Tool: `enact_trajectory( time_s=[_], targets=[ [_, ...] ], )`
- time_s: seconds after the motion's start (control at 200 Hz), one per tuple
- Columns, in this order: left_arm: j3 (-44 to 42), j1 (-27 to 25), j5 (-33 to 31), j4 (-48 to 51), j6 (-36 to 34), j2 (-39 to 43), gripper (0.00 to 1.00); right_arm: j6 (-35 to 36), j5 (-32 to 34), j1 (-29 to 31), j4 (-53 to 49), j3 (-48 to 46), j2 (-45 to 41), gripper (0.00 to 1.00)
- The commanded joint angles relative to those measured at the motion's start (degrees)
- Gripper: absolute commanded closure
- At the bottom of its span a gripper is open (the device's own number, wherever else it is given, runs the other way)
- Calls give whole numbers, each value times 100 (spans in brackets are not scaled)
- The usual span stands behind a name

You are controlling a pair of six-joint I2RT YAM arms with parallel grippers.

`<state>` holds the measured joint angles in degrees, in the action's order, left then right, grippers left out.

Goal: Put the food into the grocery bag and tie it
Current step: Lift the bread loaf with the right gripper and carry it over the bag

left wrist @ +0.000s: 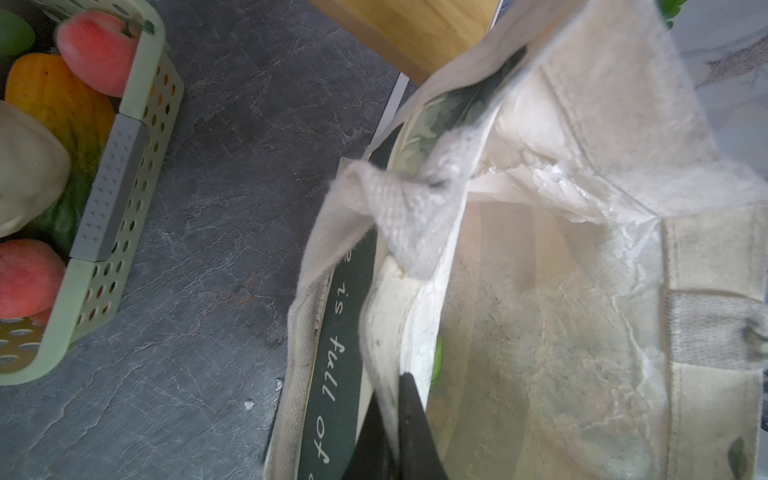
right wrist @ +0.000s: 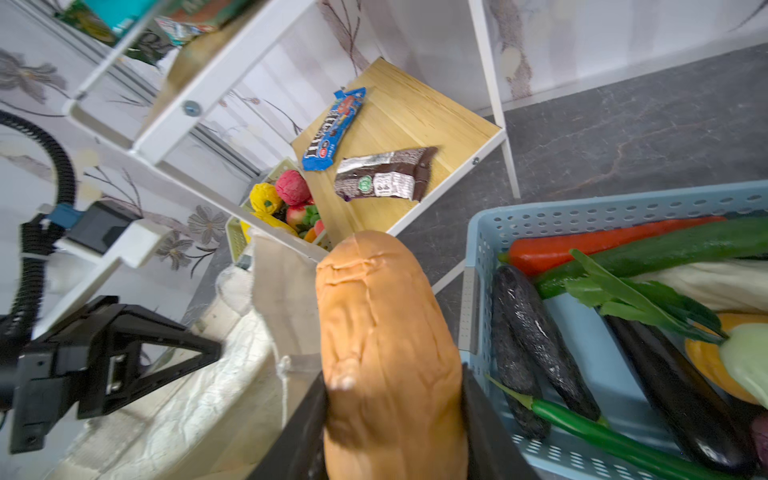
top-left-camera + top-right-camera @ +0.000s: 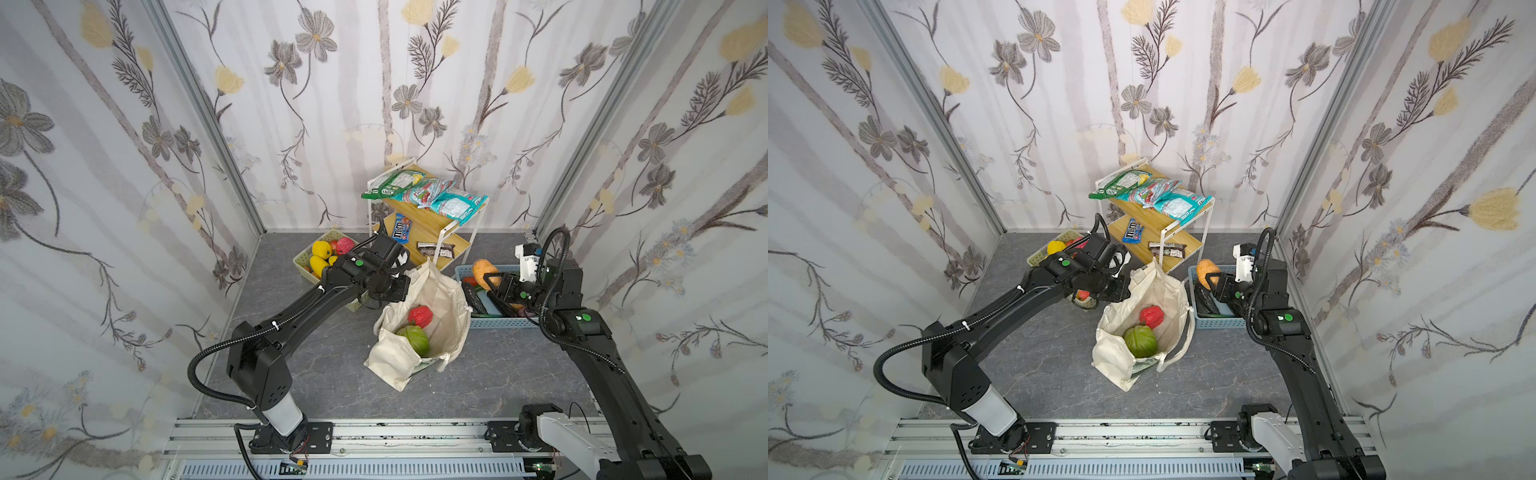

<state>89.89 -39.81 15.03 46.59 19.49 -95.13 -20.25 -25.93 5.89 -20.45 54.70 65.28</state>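
With the left tool [image 1: 390, 432] clamped on the bag [image 3: 444, 316] rim, propping its mouth open mid-bench [image 3: 332, 374], the right tool [image 2: 395, 424], gripping the loaf [image 2: 382, 324] over the basket [image 3: 498, 323] alongside, should carry it above the mouth and lower before releasing.

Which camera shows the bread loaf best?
Right wrist: the loaf fills the frame, clamped between the jaws. In both top views the loaf is small and distant. Left wrist misses it.

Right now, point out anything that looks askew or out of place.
The bag sags lopsided: the left gripper pinches its far rim up while the near side lies crumpled on the table. A green snack packet overhangs the top shelf edge.
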Motion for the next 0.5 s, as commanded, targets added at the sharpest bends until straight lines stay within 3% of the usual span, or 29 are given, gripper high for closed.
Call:
enact_trajectory(
  time_s=[0.0, 0.495],
  targets=[
    [93, -9, -61, -118, -2, -44, 100, -112, -446, 153, 267, 142, -81, 58],
    [310, -51, -60, -33, -24, -175, 100, -478, -308, 1550, 691, 260, -1, 58]
  ],
)
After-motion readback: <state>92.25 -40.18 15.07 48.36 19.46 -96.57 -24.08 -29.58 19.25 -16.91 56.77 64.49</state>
